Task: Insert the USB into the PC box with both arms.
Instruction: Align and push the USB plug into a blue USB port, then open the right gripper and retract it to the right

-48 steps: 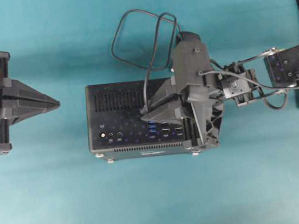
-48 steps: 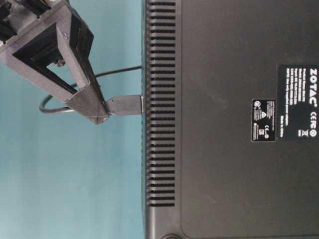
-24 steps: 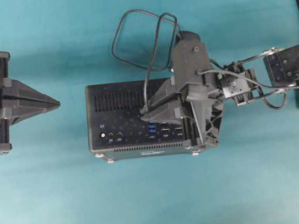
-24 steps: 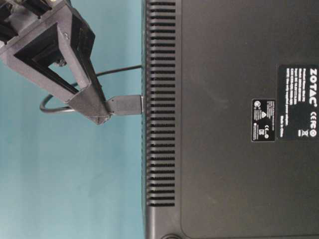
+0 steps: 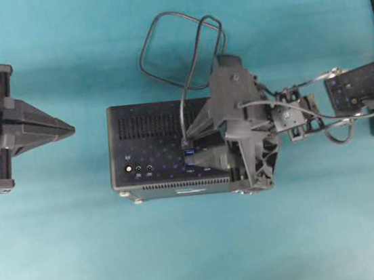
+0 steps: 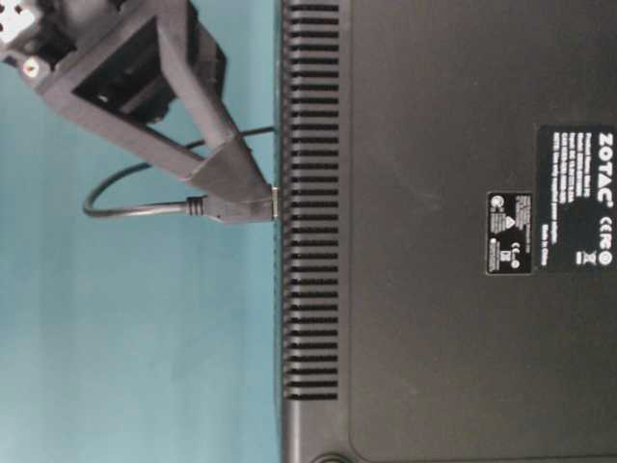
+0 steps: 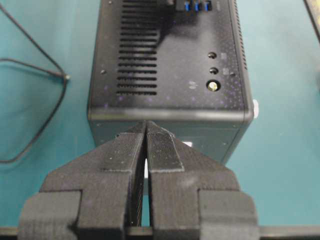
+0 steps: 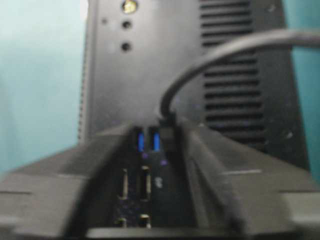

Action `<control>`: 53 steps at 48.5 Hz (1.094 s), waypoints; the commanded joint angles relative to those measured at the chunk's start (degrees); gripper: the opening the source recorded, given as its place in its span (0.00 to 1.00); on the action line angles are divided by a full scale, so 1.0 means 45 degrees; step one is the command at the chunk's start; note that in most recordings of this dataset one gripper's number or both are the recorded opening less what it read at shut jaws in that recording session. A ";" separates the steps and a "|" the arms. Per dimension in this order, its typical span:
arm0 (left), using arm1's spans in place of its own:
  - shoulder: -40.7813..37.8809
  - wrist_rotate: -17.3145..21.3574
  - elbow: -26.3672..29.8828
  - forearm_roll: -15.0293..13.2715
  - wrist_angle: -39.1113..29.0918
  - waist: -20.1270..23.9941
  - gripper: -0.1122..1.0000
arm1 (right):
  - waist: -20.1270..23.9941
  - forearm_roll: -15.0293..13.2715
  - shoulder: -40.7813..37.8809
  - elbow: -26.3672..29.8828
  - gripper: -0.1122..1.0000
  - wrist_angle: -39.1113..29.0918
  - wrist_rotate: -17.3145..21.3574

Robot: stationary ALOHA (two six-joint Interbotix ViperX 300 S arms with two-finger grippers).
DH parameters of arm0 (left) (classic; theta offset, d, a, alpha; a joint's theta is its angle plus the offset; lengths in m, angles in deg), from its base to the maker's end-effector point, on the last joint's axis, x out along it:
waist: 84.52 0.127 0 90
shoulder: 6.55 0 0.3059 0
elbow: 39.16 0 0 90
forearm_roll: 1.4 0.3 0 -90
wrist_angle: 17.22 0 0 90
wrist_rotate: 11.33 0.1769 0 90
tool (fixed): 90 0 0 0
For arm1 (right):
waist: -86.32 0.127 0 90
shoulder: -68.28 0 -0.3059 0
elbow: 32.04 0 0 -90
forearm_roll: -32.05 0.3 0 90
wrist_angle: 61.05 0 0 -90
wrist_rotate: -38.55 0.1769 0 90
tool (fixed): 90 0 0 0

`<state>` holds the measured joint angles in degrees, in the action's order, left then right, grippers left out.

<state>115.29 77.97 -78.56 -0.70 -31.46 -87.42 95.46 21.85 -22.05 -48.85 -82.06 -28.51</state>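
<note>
Black wedge fingers of the right pincer [image 5: 200, 148] are now standing spread, having just let go of the USB [image 6: 236, 205] plug. That plug is sitting seated in the PC box [image 5: 146, 126] beside the blue ports [image 8: 148, 142], so insertion looks done. The left pincer [image 7: 146, 131] is waiting pressed together, empty, near the box's end.
</note>
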 commanded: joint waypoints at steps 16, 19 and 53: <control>0.0039 0.0000 0.0293 0.0020 0.0117 0.0039 0.10 | 0.0039 -0.0039 0.0918 0.0430 0.69 -0.0957 0.0098; 0.0039 0.0000 0.0312 0.0020 0.0117 0.0039 0.10 | 0.0059 -0.0039 0.1172 0.0430 0.69 -0.1328 0.0098; 0.0000 0.0195 0.0293 0.0020 0.0566 -0.0156 0.10 | 0.0352 -0.0273 0.3730 -0.0547 0.69 -0.3379 0.0039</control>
<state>115.20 78.67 -78.56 -0.79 -30.32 -87.59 96.69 20.71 -7.28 -51.23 -97.44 -28.60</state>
